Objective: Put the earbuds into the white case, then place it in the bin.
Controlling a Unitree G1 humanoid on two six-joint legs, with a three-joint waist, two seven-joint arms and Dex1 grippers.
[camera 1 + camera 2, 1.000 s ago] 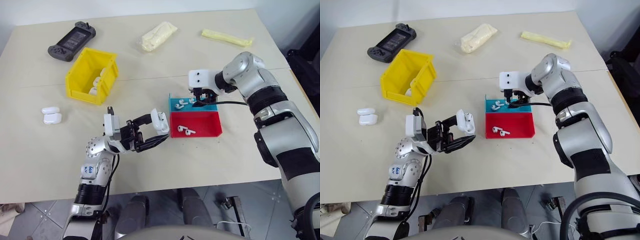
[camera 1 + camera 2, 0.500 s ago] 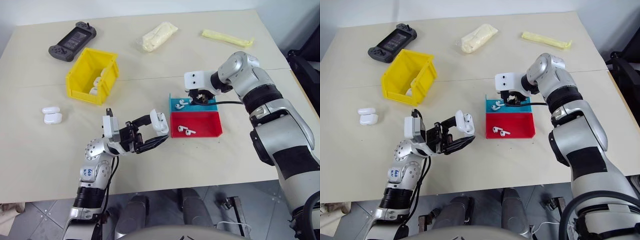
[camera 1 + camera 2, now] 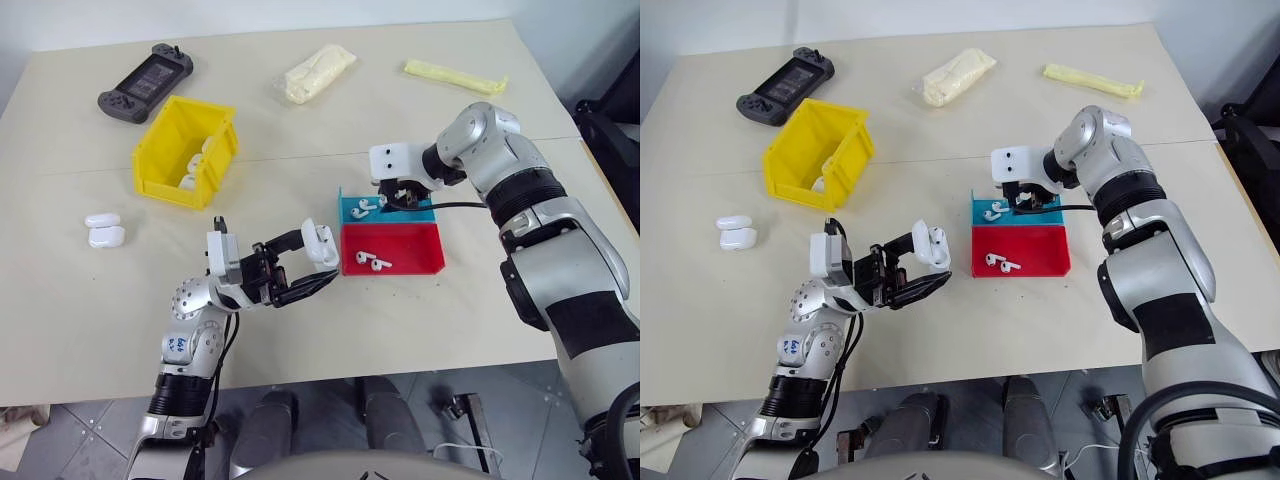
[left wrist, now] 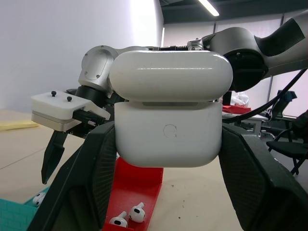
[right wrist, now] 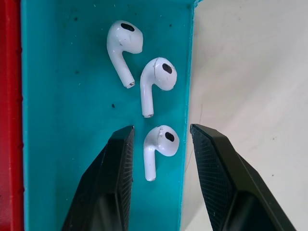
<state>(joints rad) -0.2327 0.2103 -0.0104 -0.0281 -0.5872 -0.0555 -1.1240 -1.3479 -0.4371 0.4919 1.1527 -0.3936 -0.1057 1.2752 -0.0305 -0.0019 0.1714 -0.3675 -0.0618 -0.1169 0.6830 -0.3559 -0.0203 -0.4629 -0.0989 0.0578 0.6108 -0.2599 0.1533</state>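
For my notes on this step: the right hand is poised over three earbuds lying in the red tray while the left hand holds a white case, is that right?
Not quite: the three earbuds lie in the blue tray, as the right wrist view shows. The right hand is poised over them, and the left hand holds the white case.

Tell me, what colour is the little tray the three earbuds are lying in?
Blue-green, a teal blue tray; the right wrist view shows it best.

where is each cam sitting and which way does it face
Left and right eye: on the head, looking down over the table and both arms.
Left wrist: on the left arm, along fingers clamping the white case.
Right wrist: on the right arm, looking down between its fingers at earbuds in the blue tray.
Shared: the blue tray.
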